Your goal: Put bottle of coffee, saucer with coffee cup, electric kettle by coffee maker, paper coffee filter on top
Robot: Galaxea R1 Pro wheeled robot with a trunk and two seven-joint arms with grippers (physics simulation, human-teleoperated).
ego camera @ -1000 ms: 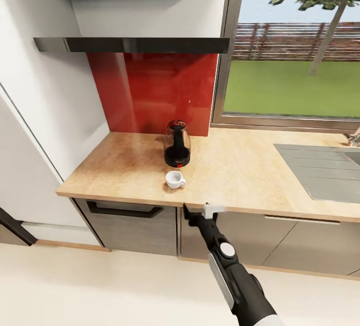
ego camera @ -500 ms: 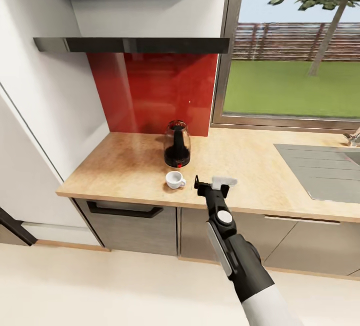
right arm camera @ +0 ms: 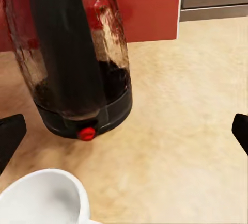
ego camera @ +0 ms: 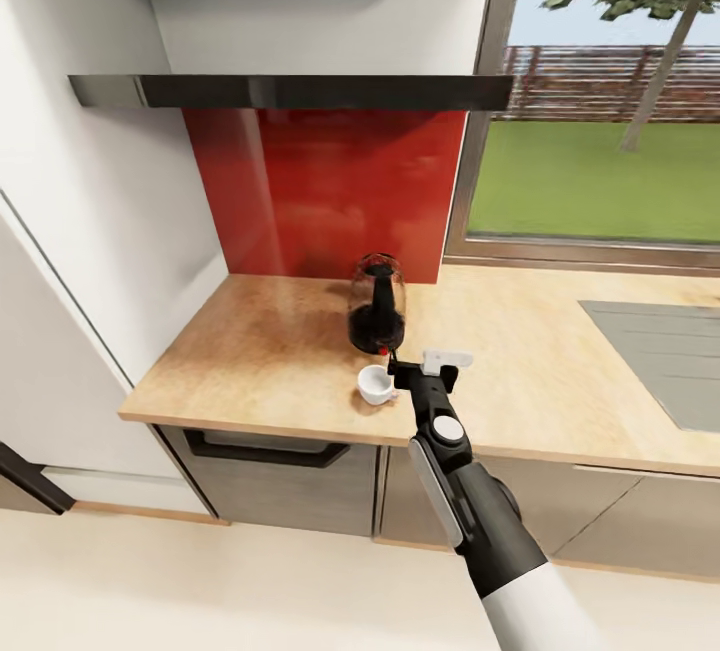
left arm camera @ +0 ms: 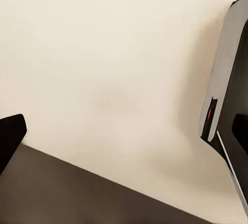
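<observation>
claw now closer to electric kettle and coffee cup

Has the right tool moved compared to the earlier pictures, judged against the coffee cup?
Yes. The right tool has advanced from the countertop front edge toward the wall, and now sits just right of the coffee cup, near the electric kettle.

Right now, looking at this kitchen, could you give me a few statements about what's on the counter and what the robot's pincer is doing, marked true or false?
1. The electric kettle stands on the countertop before the red backsplash. True.
2. The coffee cup lies tipped on its side. False: it stands upright.
3. The right pincer is open, holding nothing. True.
4. The cup sits behind the kettle. False: it sits in front, nearer the counter's edge.
5. The kettle's switch is blue. False: red.
</observation>
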